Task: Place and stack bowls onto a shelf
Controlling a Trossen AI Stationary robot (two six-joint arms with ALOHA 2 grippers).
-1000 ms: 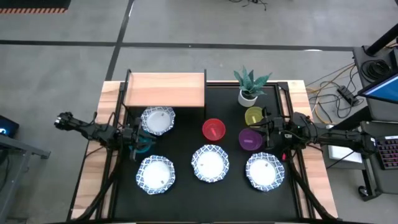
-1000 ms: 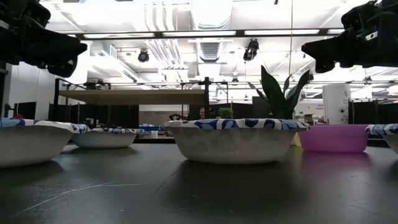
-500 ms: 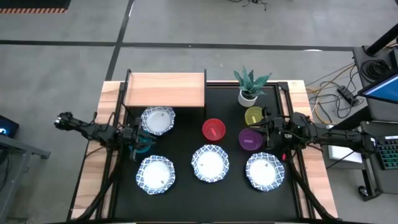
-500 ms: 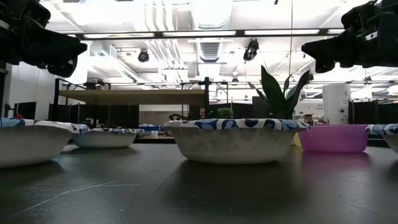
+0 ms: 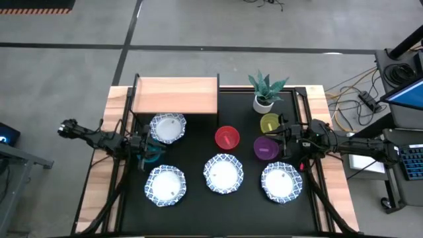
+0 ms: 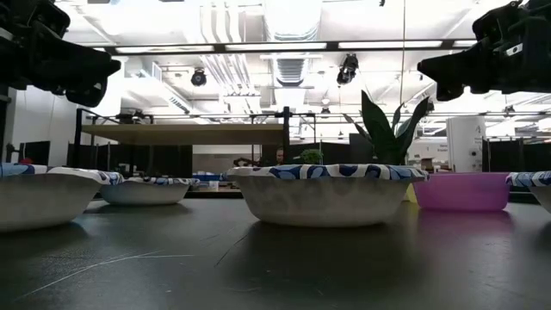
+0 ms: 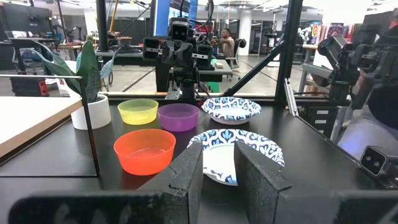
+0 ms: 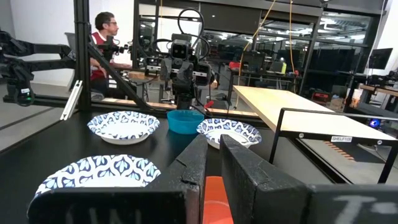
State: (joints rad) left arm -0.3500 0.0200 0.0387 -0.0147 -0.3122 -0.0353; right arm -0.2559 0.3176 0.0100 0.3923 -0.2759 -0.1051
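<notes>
The red bowl (image 8: pixel 213 200) shows only as a sliver between the right hand (image 8: pixel 212 155) fingers — the rest hidden behind them.

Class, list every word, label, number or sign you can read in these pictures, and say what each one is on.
Small white label on the black frame of the shelf, right wrist view: too small to read.
Lit screens in the room behind, left wrist view: too blurred to read.
Bowls, plant pot and both grippers, left and right: no text visible.
No text can be read anywhere.
</notes>
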